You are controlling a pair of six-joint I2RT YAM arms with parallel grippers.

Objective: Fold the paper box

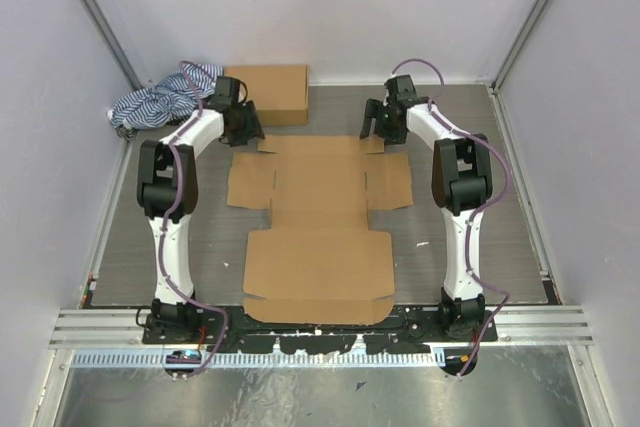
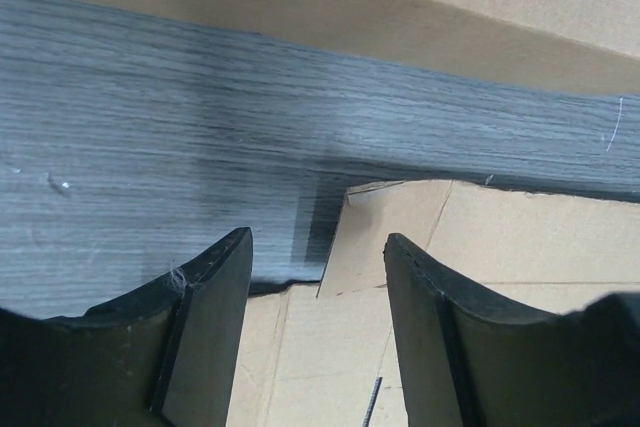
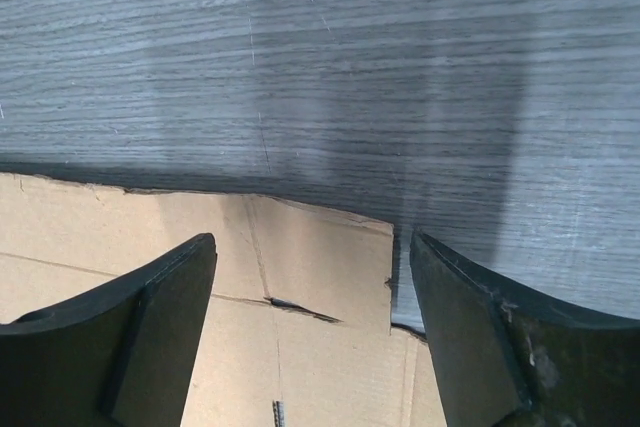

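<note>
The paper box [image 1: 318, 227] lies flat and unfolded on the grey table, its flaps spread out. My left gripper [image 1: 247, 125] hovers open over the box's far left corner tab [image 2: 390, 237]; its jaws straddle the tab's edge, empty. My right gripper [image 1: 381, 127] hovers open over the far right corner tab [image 3: 320, 257], empty, with the tab's edge between the jaws. The cardboard also shows in the left wrist view [image 2: 330, 347] and in the right wrist view [image 3: 230, 347].
A second compact brown box [image 1: 270, 93] stands at the back, just behind my left gripper; it also shows in the left wrist view [image 2: 450, 7]. A blue-and-white striped cloth [image 1: 160, 99] lies at the back left. White walls enclose the table.
</note>
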